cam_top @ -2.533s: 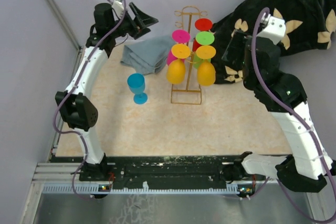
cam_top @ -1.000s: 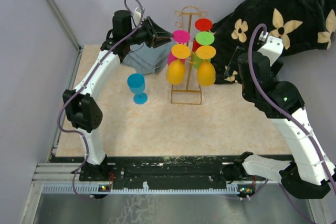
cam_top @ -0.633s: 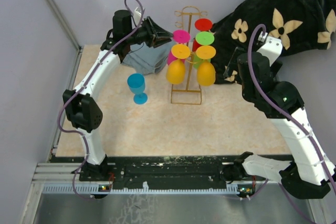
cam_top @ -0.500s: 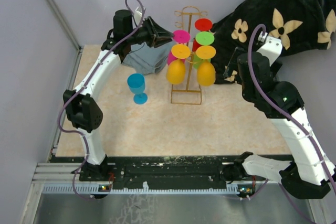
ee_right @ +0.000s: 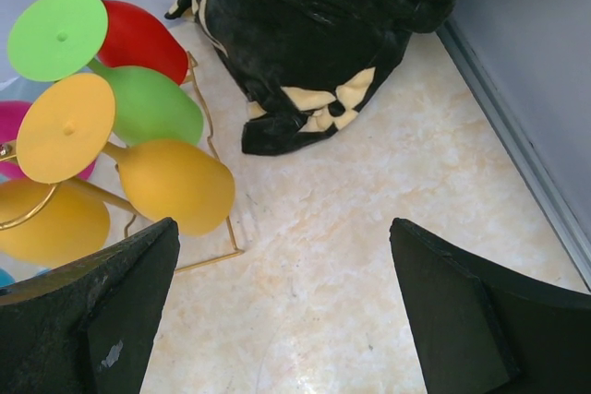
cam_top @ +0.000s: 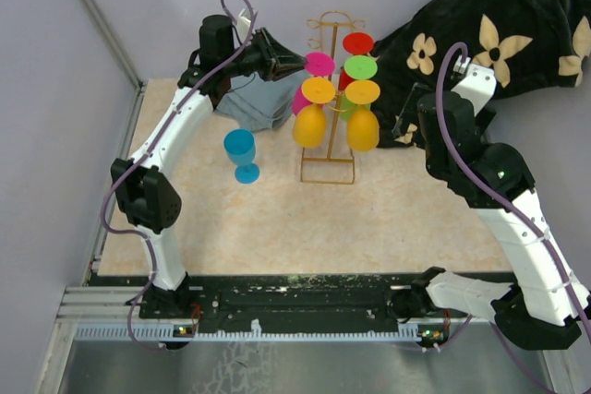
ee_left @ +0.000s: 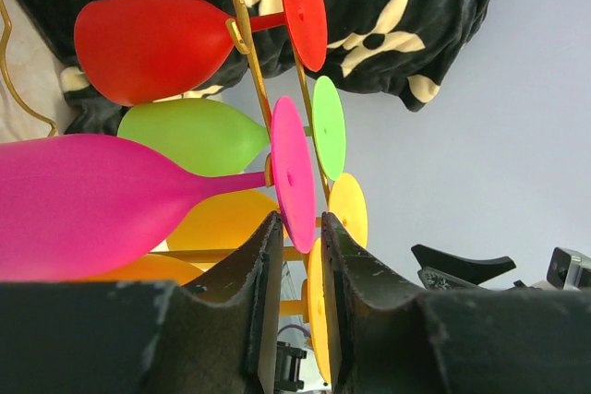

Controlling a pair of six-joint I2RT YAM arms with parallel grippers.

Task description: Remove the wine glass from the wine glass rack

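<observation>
Two fingers (ee_left: 263, 269) of the left tool (ee_left: 301, 232) stand drawn close on either side of the round foot of the pink wine glass (ee_left: 92, 200), the foot's edge in the narrow gap between them; whether the pads already bite cannot be told from here. That glass hangs upside down from a hook on the left of the gold rack (cam_top: 328, 173), stem in the wire, bowl pointing down toward the desk (cam_top: 369, 219). The right tool (ee_right: 277, 320) is spread wide and holds nothing, hovering over the desk just right of the rack.

Judging from this, the step in hand is closing on the foot and drawing the glass clear. A firm, square pinch on the foot matters first, since a thin disc can twist out. Then the pull should run along the hook's open end, away from the post, with the stem held upright so it slides rather than drags the light rack over. The green foot (ee_left: 329, 126) and yellow foot (ee_left: 349, 209) sit just beside the fingers, so the path needs to stay narrow. A blue glass (cam_top: 240, 149) stands on the desk well left of the rack, near a grey cloth (cam_top: 259, 103)
</observation>
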